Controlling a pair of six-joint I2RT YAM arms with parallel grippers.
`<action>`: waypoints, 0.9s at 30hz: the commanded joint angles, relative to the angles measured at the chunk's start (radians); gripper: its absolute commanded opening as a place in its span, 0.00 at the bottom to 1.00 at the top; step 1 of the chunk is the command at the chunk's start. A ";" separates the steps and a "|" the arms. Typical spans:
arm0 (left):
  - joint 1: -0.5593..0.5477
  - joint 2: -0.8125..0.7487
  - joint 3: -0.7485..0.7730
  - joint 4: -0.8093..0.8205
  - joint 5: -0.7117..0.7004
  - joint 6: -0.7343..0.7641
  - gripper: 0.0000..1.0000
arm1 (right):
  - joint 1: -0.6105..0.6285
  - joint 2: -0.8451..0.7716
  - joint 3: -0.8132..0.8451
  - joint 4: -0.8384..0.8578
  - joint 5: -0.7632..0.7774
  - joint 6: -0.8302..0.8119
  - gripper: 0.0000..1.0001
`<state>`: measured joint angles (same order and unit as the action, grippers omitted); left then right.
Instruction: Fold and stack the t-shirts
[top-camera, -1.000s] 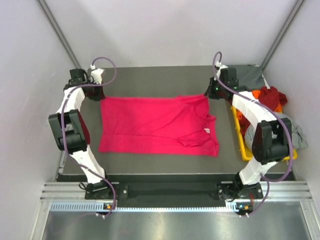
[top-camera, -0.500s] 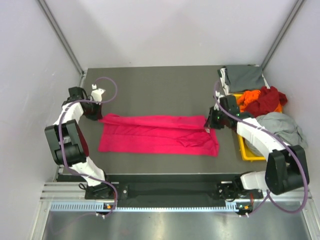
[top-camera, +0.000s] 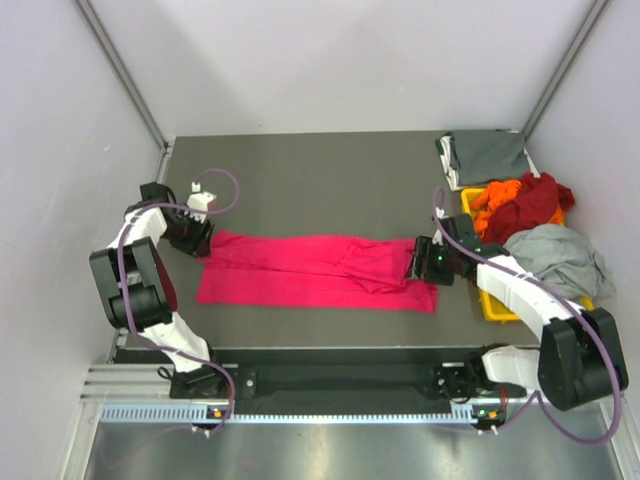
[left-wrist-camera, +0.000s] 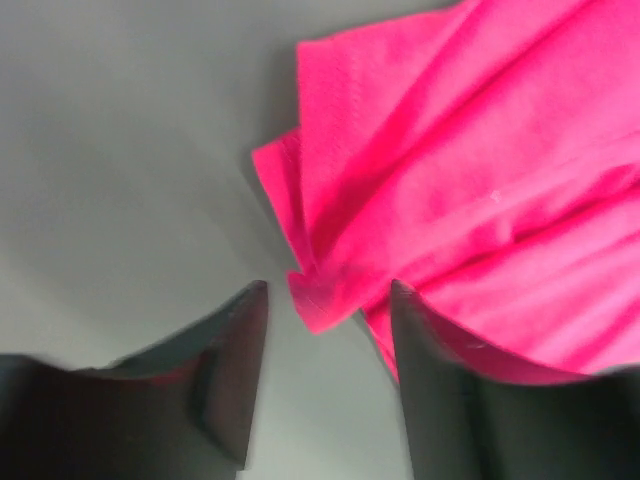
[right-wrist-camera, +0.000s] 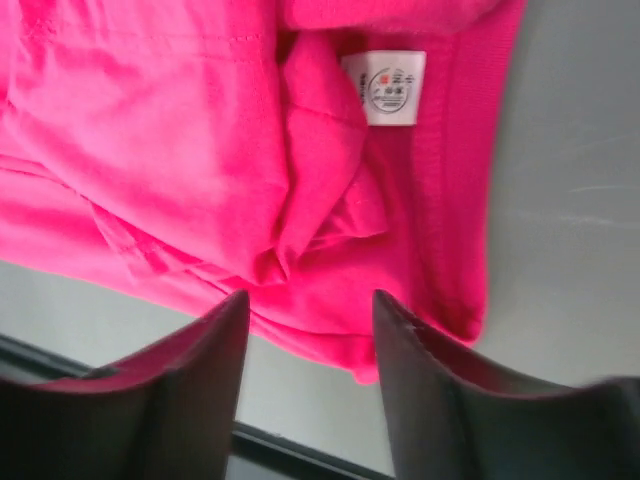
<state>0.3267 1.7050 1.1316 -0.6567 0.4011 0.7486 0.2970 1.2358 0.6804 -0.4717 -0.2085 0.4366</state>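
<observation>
While your left gripper (left-wrist-camera: 328, 290) and right gripper (right-wrist-camera: 310, 297) hang spread over the pink t-shirt (top-camera: 310, 272), lift straight up; its corner may snag.

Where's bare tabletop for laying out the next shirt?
Widest: far table between pink t-shirt and back wall, dark grey shirt at its right. Thin strip along near edge. Crowded: yellow bin heaped with shirts on the right; left gripper and right gripper at pink t-shirt's ends.
</observation>
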 joint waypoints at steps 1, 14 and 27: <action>0.009 -0.028 0.077 -0.151 0.056 0.093 0.59 | -0.012 -0.104 0.041 -0.015 0.073 0.004 0.61; -0.008 0.145 0.206 0.055 0.019 -0.239 0.83 | -0.122 0.157 0.088 0.311 0.081 0.057 0.39; -0.064 0.254 0.192 0.150 -0.011 -0.302 0.79 | -0.188 0.361 0.145 0.432 0.084 0.036 0.07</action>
<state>0.2687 1.9278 1.3132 -0.5560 0.3981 0.4862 0.1387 1.5623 0.7712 -0.1108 -0.1200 0.4812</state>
